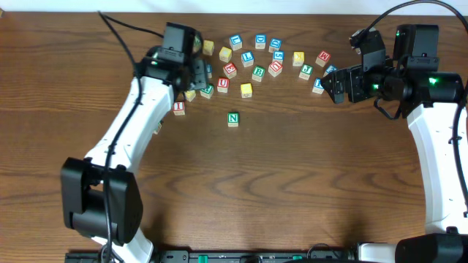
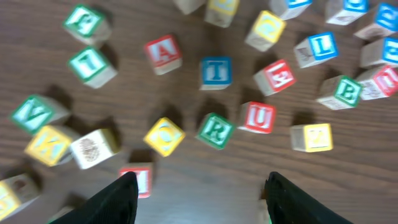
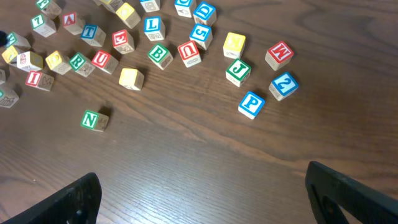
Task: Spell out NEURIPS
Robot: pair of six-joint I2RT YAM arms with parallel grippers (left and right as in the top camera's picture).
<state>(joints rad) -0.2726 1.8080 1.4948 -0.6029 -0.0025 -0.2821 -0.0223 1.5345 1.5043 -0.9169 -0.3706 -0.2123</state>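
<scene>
Hovering over the scattered cubes (image 2: 216,71), our left end effector (image 2: 202,193) stands part open, empty; the right end effector (image 3: 202,186) gapes wide, empty. The N cube (image 1: 233,118) sits alone behind-right of the left one. We judge E next: the red E cube (image 2: 274,76) lies ahead-right, needing a reach and descent.

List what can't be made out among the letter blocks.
Overhead: the left gripper hides blocks beneath it.
Left wrist: the red I block sits partly behind a finger; the bottom-left block is blurred and cut by the edge.
Right wrist: the top block is cut by the upper edge.
</scene>
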